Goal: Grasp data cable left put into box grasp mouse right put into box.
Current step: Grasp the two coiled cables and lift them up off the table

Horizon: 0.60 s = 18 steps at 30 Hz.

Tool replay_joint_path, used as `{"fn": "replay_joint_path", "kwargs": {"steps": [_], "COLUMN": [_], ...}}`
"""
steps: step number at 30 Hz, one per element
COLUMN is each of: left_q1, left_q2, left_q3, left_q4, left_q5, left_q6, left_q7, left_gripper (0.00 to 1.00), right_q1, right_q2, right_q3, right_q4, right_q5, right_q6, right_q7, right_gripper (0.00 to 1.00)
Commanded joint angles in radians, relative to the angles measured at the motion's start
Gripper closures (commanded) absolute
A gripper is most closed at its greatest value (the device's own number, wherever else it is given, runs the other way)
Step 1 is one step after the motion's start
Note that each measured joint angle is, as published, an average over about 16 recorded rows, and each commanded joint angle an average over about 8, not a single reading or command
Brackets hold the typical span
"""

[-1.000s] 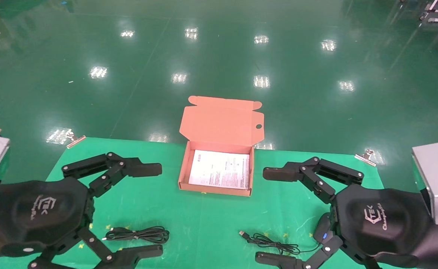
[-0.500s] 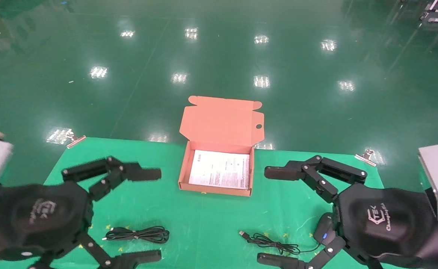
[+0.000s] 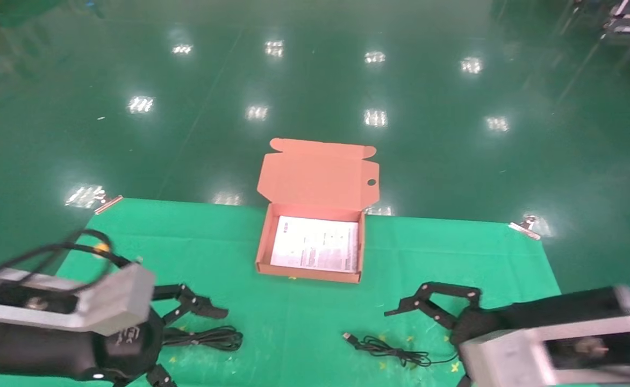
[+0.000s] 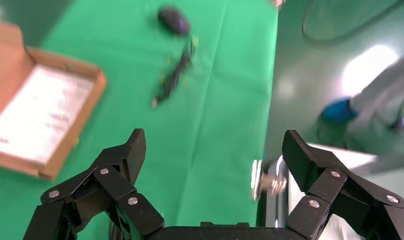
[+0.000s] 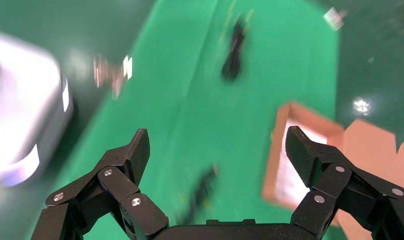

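The orange-brown box (image 3: pixel 263 252) lies open at the middle of the green mat, its lid folded back and a white sheet inside; it also shows in the left wrist view (image 4: pixel 65 145) and the right wrist view (image 5: pixel 272 150). The data cable (image 3: pixel 207 338) lies looped at the front left and also shows in the right wrist view (image 5: pixel 234 57). My left gripper (image 3: pixel 194 344) is open, well above the cable's left end. The mouse (image 4: pixel 174 20) shows in the left wrist view; in the head view my right arm hides it and only its cord (image 3: pixel 390 352) shows. My right gripper (image 3: pixel 417 349) is open beside the cord.
The green mat (image 3: pixel 304 317) covers the table and is held by metal clips at the far corners (image 3: pixel 108 201) (image 3: pixel 524 226). Shiny green floor lies beyond the far edge. Both arms' grey wrist housings fill the front corners.
Both arms have swung down and turned over, so their grey housings now face up. Both grippers sit lower and nearer the front edge, still open. The right arm now hides the mouse.
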<state>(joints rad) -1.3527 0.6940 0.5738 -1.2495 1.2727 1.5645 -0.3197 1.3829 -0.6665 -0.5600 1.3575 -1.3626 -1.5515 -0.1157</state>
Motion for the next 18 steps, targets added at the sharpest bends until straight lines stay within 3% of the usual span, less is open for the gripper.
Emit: {"fn": "replay_joint_path", "kwargs": {"steps": [1,9,18], "left_q1": [-0.040,-0.117,-0.116], "left_q2": [0.023,0.116,0.196], "left_q3": [0.044,0.201,0.279], "left_q4": [0.010,0.035,0.058], "left_q5": [0.072,0.360,0.587], "left_q6": [0.009,-0.037,-0.134], "left_q7": [-0.009,0.045,0.018], "left_gripper": [0.00,0.00,0.00], "right_q1": [0.045,0.080,0.027], "right_q2": [-0.020,-0.091,-0.139], "right_q3": [-0.051,-0.186,-0.254], "right_q4": [0.002,-0.001,-0.007], "right_q5": [-0.086,-0.270,-0.442], "right_q6": [0.000,0.027,0.137], "right_q7": [-0.051,-0.124,-0.106], "right_gripper": [0.00,0.00,0.00]}}
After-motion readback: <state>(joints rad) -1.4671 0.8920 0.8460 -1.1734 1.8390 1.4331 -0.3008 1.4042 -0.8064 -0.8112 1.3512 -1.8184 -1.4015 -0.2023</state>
